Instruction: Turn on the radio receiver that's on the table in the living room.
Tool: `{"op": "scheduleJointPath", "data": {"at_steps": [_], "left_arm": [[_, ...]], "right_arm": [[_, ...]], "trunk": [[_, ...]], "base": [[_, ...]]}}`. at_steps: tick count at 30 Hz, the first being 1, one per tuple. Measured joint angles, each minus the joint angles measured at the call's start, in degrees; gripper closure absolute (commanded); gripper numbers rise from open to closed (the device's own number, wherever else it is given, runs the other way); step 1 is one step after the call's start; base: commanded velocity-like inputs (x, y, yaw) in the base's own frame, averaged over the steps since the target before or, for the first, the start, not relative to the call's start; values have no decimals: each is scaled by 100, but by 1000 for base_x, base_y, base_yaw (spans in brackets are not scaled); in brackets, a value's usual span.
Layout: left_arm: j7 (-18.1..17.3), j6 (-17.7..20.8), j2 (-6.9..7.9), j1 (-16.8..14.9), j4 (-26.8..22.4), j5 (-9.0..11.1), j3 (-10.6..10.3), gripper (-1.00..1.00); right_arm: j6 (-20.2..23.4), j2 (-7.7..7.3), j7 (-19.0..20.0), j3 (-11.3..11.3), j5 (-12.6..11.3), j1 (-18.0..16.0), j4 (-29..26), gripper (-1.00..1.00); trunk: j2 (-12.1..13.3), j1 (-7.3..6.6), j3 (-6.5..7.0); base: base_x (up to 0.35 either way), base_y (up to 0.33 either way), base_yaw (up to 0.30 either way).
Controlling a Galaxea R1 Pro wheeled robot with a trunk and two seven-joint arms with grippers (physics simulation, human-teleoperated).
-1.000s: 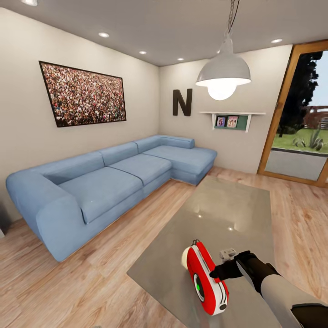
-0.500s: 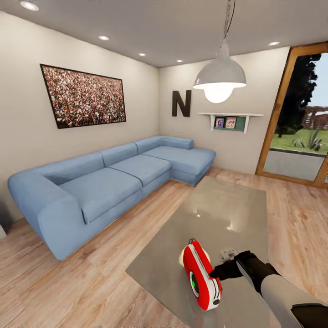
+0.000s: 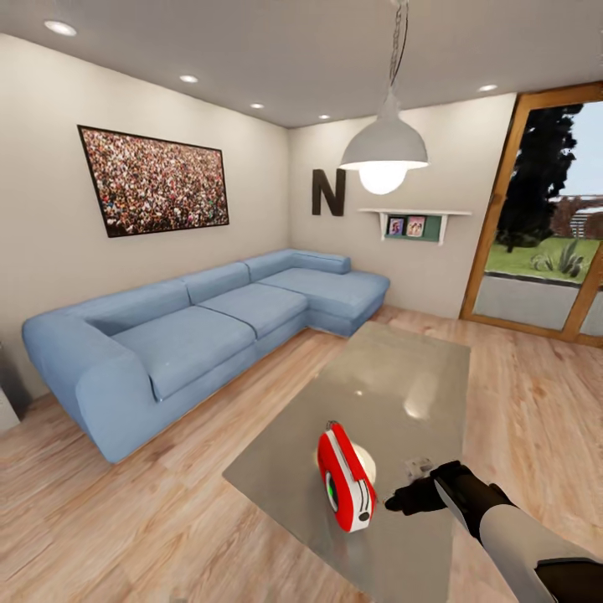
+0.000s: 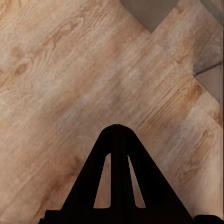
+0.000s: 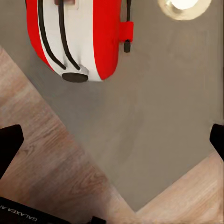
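Note:
The red radio receiver [image 3: 345, 479] with its white edge band stands on its edge on the near end of the glossy grey table [image 3: 394, 385], its green-lit dial facing left. My right gripper [image 3: 399, 503] hovers just to its right, a small gap away, and is open. In the right wrist view the radio receiver [image 5: 74, 37] lies ahead of the widely spread fingers of the right gripper [image 5: 112, 142], over the table [image 5: 154, 107]. My left gripper [image 4: 116, 128] is shut with nothing in it, above the wood floor.
A blue L-shaped sofa [image 3: 193, 335] runs along the left wall beyond a strip of wood floor [image 3: 167, 502]. A white pendant lamp [image 3: 383, 151] hangs above the table's far end. A glazed door [image 3: 544, 251] is at the right.
The whole view has shifted, so the camera moved. The radio now stands more upright and looks smaller, and a gap has opened between it and my right gripper.

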Motion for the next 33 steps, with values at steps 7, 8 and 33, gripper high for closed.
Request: {"op": "scheduleJointPath", "data": {"at_steps": [7,8,33], "left_arm": [[0,0,-1,0,3,-1,-7,100],[0,0,-1,0,4,-1,-8,100],[22,-2,143,0,110,-20,-9,100]], "right_arm": [[-2,0,-11,0,0,0,0,-100],[-3,0,-15,0,0,0,0,-100],[-2033,-328,-774,-5,7,23,1764,-100]], "trunk": [[281,-154,126],[321,-176,144],[1324,-725,592]], "base": [[-310,-130,0],[-312,-130,0],[-301,-193,0]]}}
